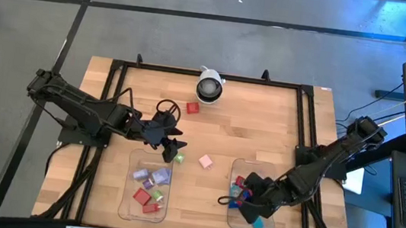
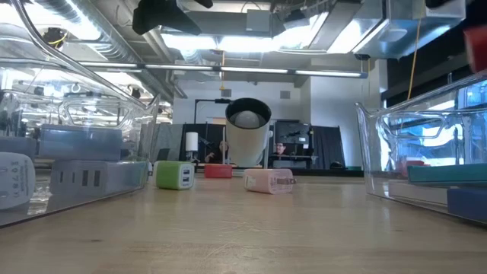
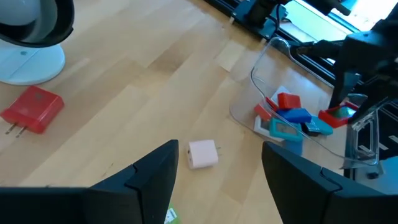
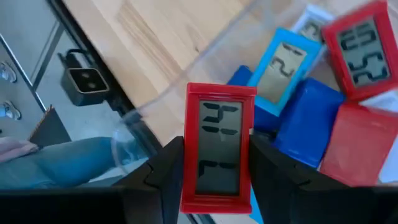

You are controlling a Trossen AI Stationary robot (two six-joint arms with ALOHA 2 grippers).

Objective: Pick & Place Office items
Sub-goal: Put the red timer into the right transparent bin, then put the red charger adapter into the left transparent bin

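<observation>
1. a red display block (image 4: pixel 219 149) is clamped between the right gripper's (image 1: pixel 248 204) jaws, above the right tray (image 1: pixel 231 218).
2. that tray holds red and blue blocks (image 4: pixel 311 118).
3. the left gripper (image 1: pixel 171 147), jaws apart and empty, hovers over a green block (image 1: pixel 179 157).
4. a pink block (image 1: pixel 205 161) and a red plug (image 1: pixel 192 108) lie loose on the worktop (image 1: pixel 263 128).

Left arm reaches in from table's left edge, left gripper (image 1: pixel 172 147) angled down, fingers (image 3: pixel 152 174) spread wide, nothing between jaws. Right arm bent in from right edge, right gripper (image 1: pixel 248 200) low, jaws clamped on red clock (image 4: pixel 219 146).
</observation>
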